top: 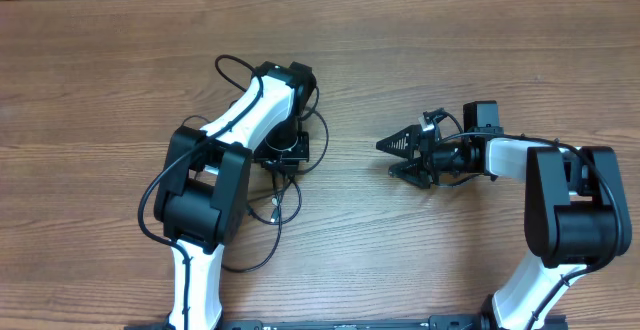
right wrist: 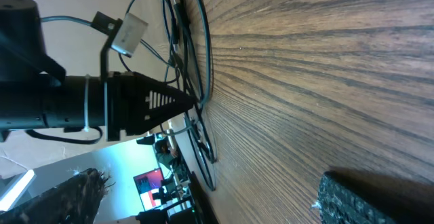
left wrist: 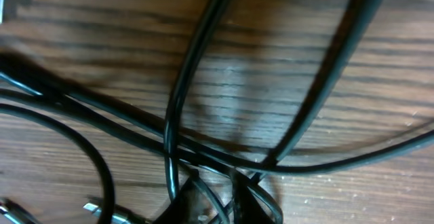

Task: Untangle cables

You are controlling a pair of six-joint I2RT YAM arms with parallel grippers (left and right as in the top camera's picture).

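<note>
Several thin black cables [top: 275,208] lie tangled on the wooden table [top: 420,50] under my left arm, with loops spreading above and below it. My left gripper [top: 285,156] points down into the tangle. Seen from the left wrist, its fingertips [left wrist: 247,200] stand close together at the bottom edge, and the left gripper [left wrist: 217,195] is shut on crossing cable strands [left wrist: 178,95]. A silver plug tip [left wrist: 91,207] lies to the left. My right gripper [top: 398,156] hovers open to the right of the tangle, holding nothing. Two finger pads show, and the cables [right wrist: 203,68] lie ahead of them.
Thicker black cords run along both arms. The right arm's base [top: 570,210] stands at the right, and the left arm's body [top: 205,185] covers part of the tangle. Bare wood lies between the two grippers and across the far side of the table.
</note>
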